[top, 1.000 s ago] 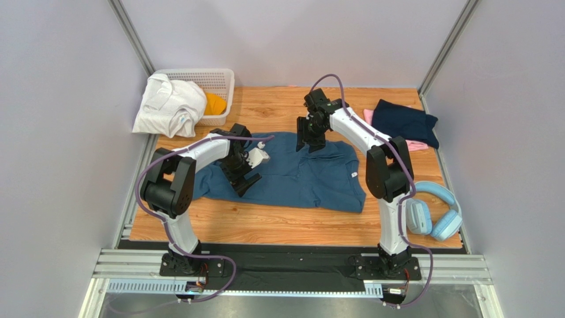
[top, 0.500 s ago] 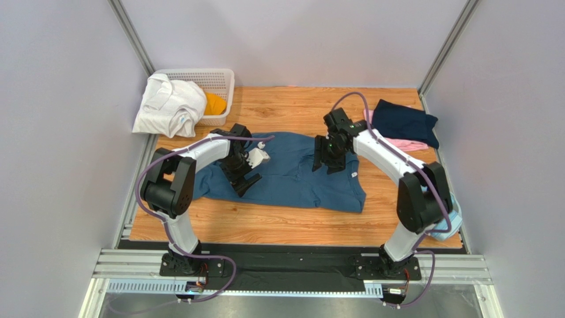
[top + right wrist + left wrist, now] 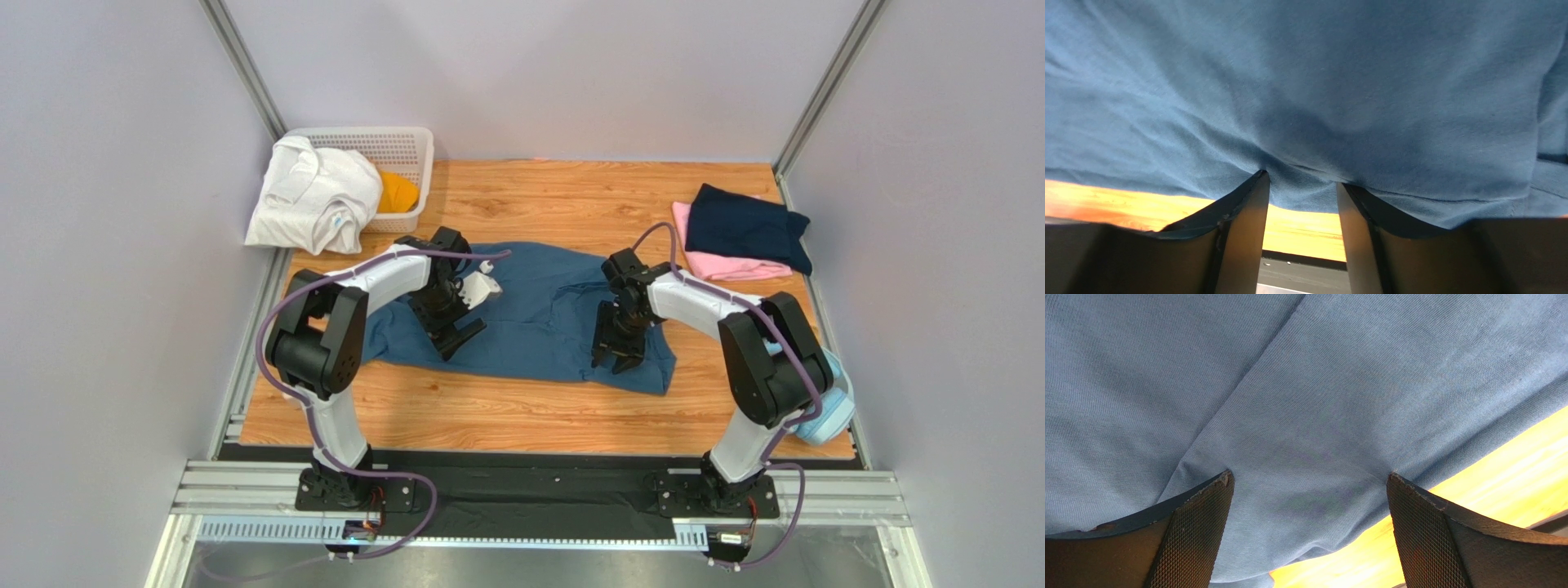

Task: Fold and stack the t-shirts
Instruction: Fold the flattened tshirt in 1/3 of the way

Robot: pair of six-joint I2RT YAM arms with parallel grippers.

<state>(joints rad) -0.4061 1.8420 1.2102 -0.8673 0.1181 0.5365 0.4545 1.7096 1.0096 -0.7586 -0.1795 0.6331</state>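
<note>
Lying at the middle of the wooden table (image 3: 540, 196): large slate-blue cloth t-shirt (image 3: 540, 328). Sitting far left: white plastic lattice basket (image 3: 402, 145) holding an orange garment (image 3: 395, 192), white cloth garment (image 3: 313, 196) draping over its left rim. Resting far right: navy cloth t-shirt (image 3: 746, 227) on pink cloth t-shirt (image 3: 726, 265).

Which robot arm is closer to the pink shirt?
Right. The right arm reaches onto the blue shirt just beside the pink shirt; the left arm is farther left.
</note>
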